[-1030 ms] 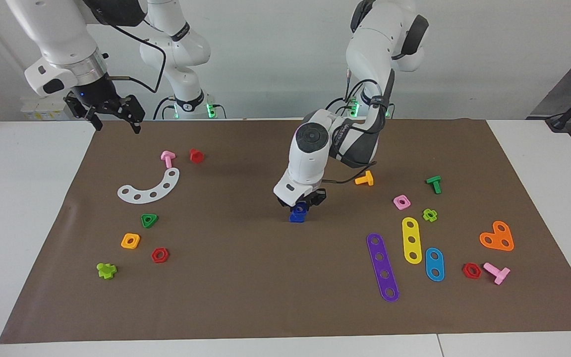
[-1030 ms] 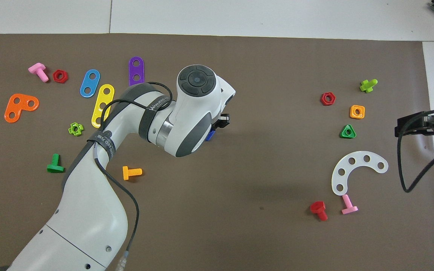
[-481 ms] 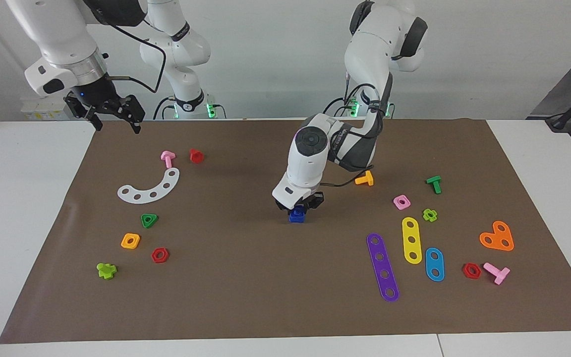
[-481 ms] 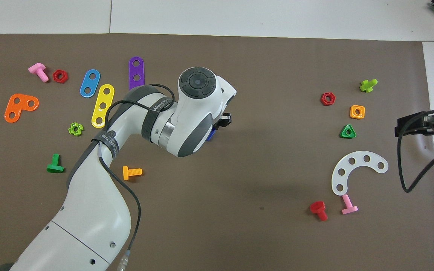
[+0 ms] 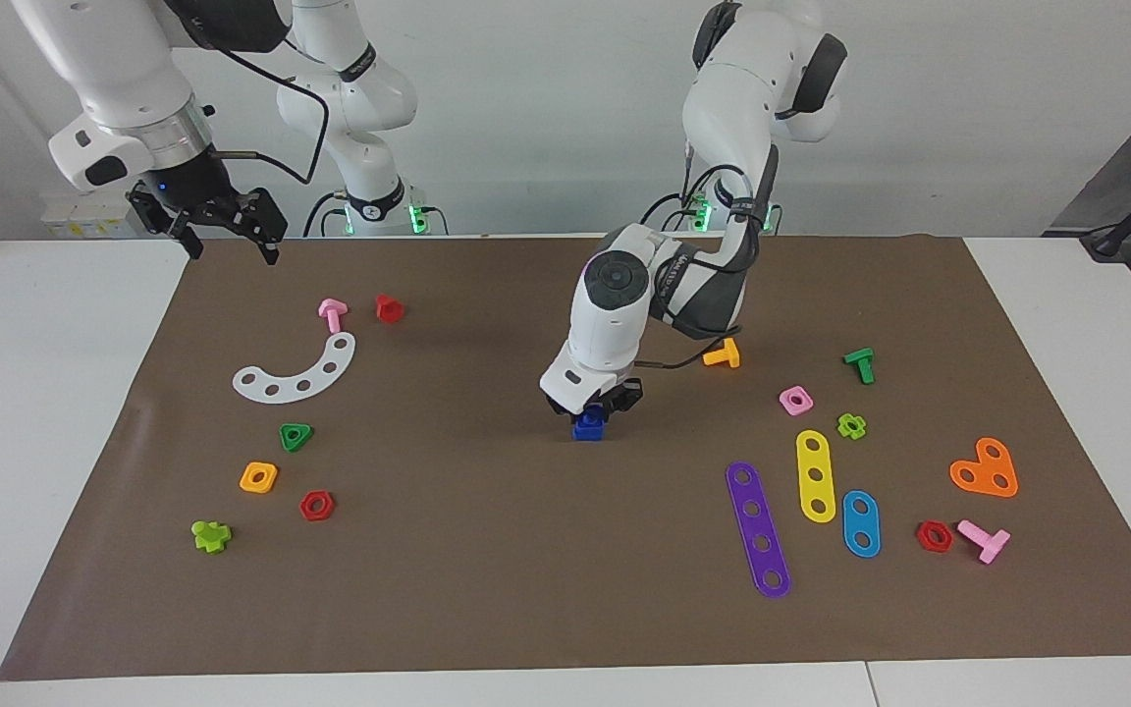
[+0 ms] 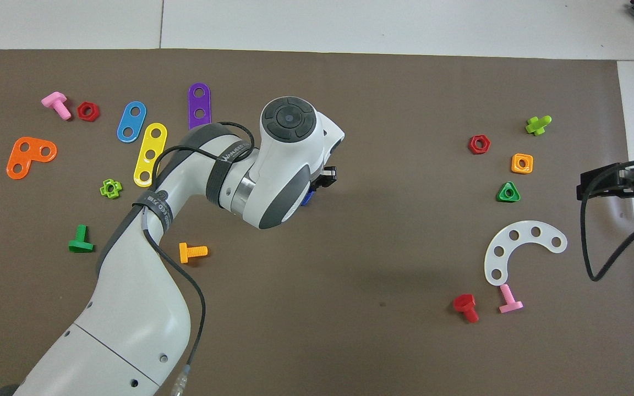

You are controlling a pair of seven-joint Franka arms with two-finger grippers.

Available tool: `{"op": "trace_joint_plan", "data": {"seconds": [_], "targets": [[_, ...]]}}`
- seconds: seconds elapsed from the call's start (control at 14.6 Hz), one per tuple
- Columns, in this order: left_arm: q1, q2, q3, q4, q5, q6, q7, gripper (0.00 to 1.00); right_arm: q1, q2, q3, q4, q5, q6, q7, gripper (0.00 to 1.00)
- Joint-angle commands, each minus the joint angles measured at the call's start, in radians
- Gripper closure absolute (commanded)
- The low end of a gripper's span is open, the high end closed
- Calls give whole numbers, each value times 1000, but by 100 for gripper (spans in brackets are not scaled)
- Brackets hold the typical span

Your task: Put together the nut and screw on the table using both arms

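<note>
A: How should the left gripper work, clamped on the blue piece at mid-mat?

B: I'd twist squarely, pressing lightly: smooth plastic screw stacked on the rounded-square nut, I judge.

A: And the right gripper?

B: Spread empty, waiting at ten o'clock over the mat's corner.

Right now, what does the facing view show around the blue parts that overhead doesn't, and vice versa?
Facing only: the left end effector down on the blue parts mid-mat, shut on them; whether it grips the screw or the nut I cannot tell. The right end effector waits raised at the mat's corner, open.
Overhead only: the left arm's wrist covers nearly all the blue, just a sliver.
Both: blue parts mid-mat, the orange bolt nearer the robots.
</note>
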Motion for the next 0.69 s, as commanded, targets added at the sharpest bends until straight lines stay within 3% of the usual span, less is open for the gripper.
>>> {"op": "trace_joint_plan", "data": {"seconds": [0.0,0.62], "targets": [[-10,-4,13,-3,1,-41,-7,81,-10,-16,7,-9,8,-11,-23,0],[-15,-4,13,-43,-5,77,-10,82,-10,-16,7,-9,8,-11,-23,0]]}}
